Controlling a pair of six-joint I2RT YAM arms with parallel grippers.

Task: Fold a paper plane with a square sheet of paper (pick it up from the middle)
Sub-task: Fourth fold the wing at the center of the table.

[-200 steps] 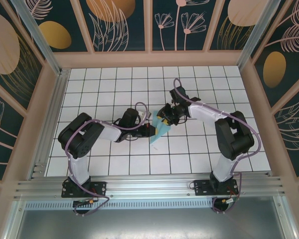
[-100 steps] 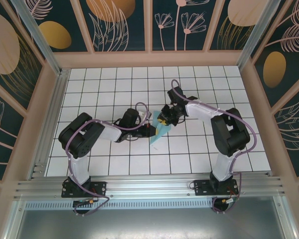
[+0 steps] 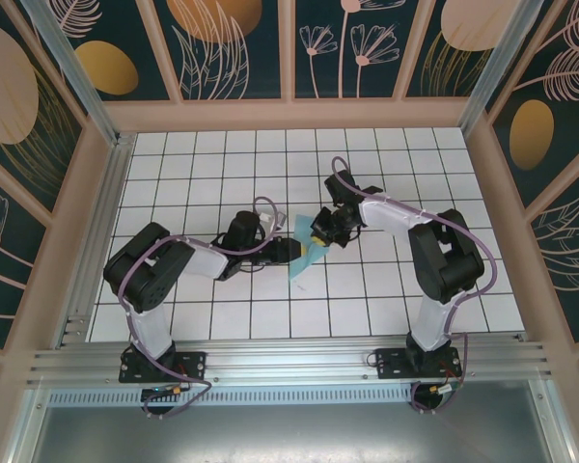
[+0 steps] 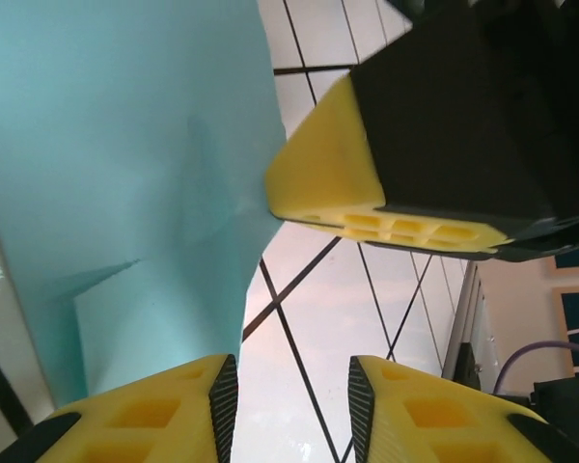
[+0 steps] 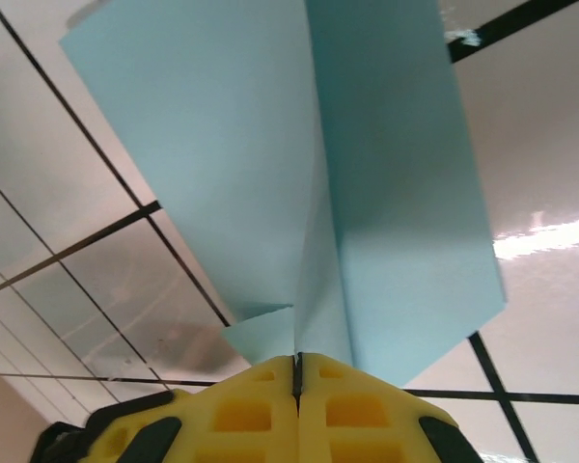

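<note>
Yellow fingers (image 5: 241,410) of the right gripper (image 5: 297,367) just clamped onto the part-folded light turquoise paper sheet (image 5: 232,164) above the middle of the white tiled tabletop (image 3: 222,154). The left gripper (image 4: 294,391) just released, half-spread and empty, so the handover looks complete.

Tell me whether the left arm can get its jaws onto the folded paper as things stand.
Probably yes: the left gripper has its jaws open right beside the folded paper, nothing between. The right gripper, shut on its edge, crowds that side.

The folded sheet of paper (image 5: 396,193) was thin, matt and smooth, sharply creased. Beneath it, the table (image 5: 96,280) was glossy white tile. The right end effector (image 5: 297,367) had yellow moulded plastic fingers.
</note>
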